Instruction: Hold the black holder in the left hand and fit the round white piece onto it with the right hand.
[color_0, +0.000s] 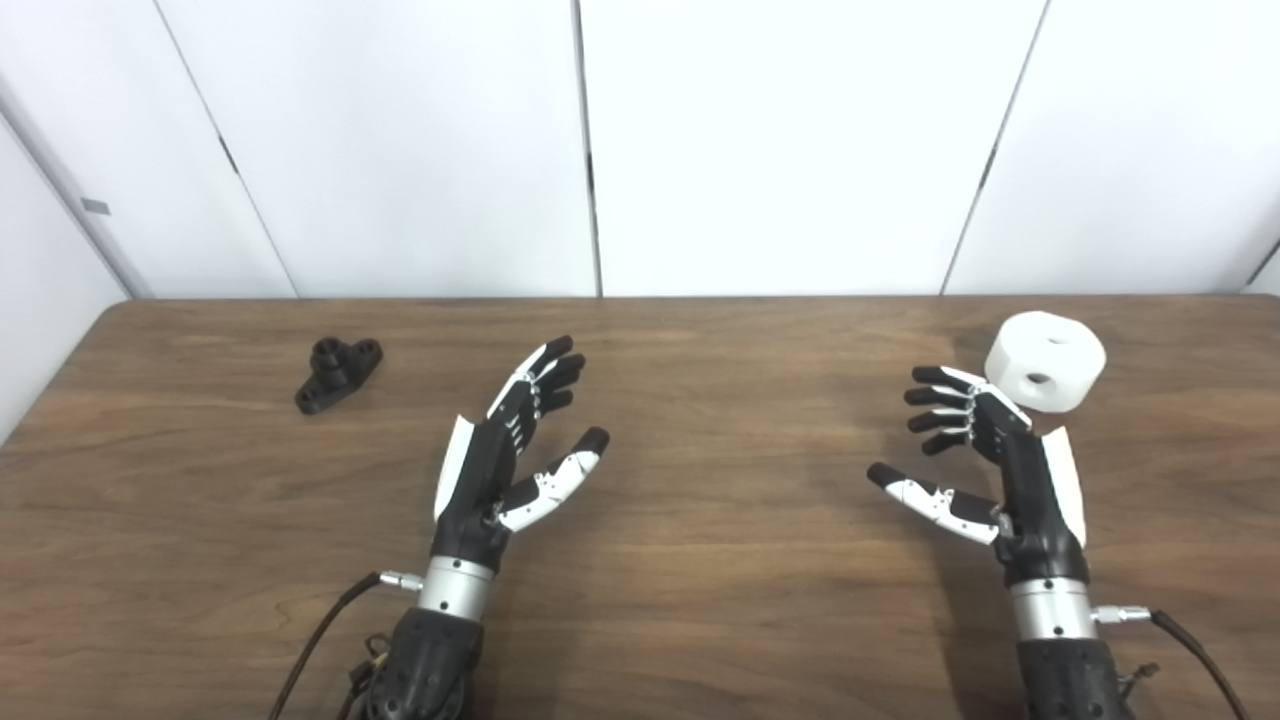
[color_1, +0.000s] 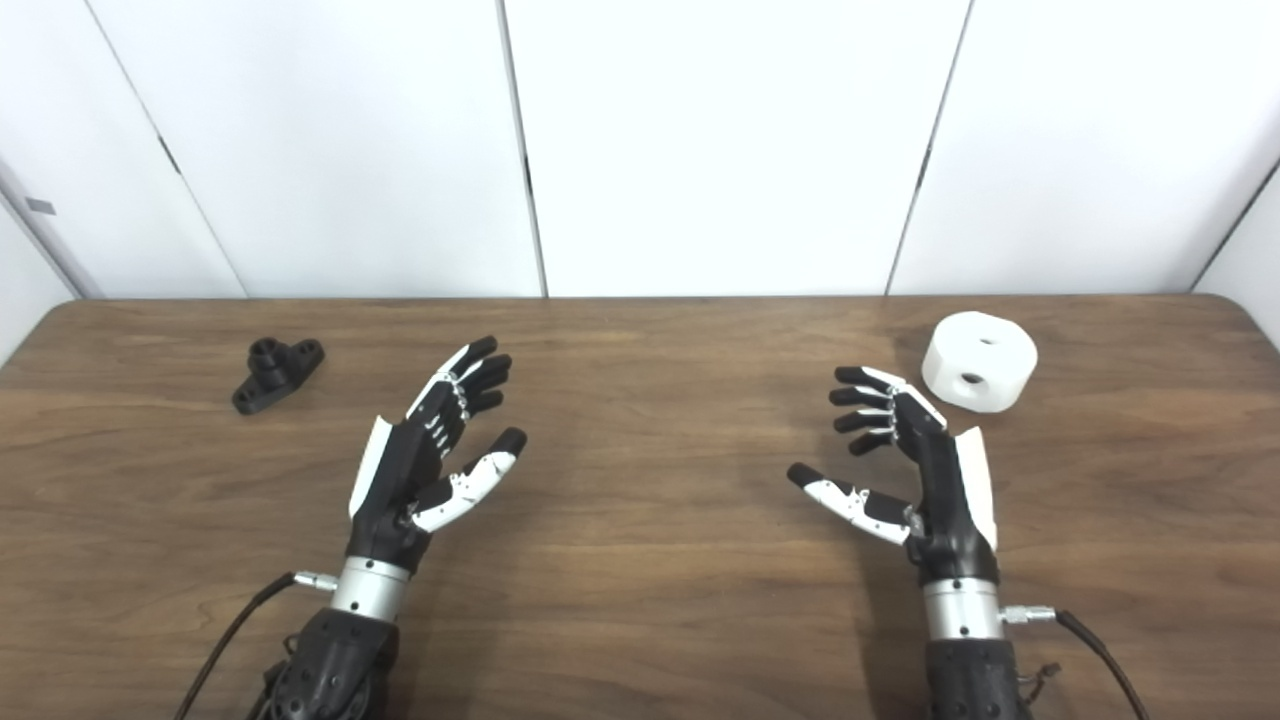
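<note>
Black holder: the black holder (color_0: 338, 374) lies on the desk at the far left, well apart from both hands. It has a short round tube in the middle and a flat ear with a hole on each side.
White piece: the round white piece (color_0: 1046, 361) sits on the desk at the far right. It is a thick disc with two small holes on its top face.
Desk: the desk (color_0: 700, 560) is of dark brown wood with visible grain, and its corners are rounded.
Room: behind the desk stands a white wall (color_0: 780, 140) made of panels with thin dark seams between them.
Left robot hand: the left robot hand (color_0: 512, 450) is held above the desk, between the holder and the middle. Its fingers are close together and the thumb points away from them. It holds nothing and touches nothing.
Right robot hand: the right robot hand (color_0: 975, 450) is near the white piece, just on the near side of it. Its fingers are apart and lightly bent, palm toward the middle of the desk. It holds nothing; I cannot tell if its back touches the piece.
</note>
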